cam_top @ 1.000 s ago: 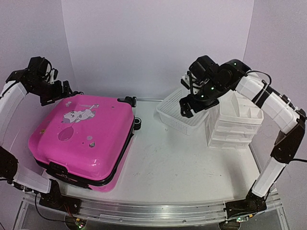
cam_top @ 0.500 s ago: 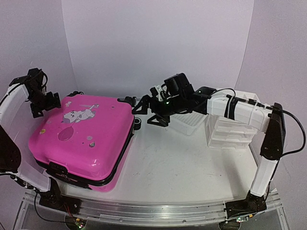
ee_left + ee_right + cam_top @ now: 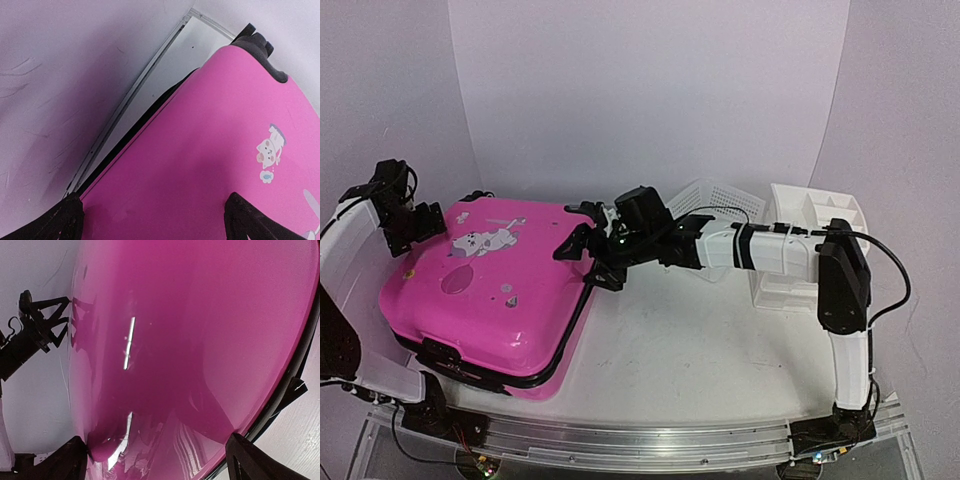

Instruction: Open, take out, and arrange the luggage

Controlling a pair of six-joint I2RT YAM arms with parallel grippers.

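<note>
White table (image 3: 720, 340), pale walls: from overhead the closed pink suitcase (image 3: 490, 295) lies at 8 o'clock, with my left gripper (image 3: 420, 225) released wide at its 10 o'clock corner and my right gripper (image 3: 588, 262) released wide at its 2 o'clock edge. The left wrist view shows only slick shell between the jaws, and the right wrist view likewise, so I fear a pinch skating off and shoving the case instead of opening it.

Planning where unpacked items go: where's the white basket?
Top view: the white mesh basket sits at the back, right of centre, just left of the drawer organizer, partly hidden by the right arm.
</note>
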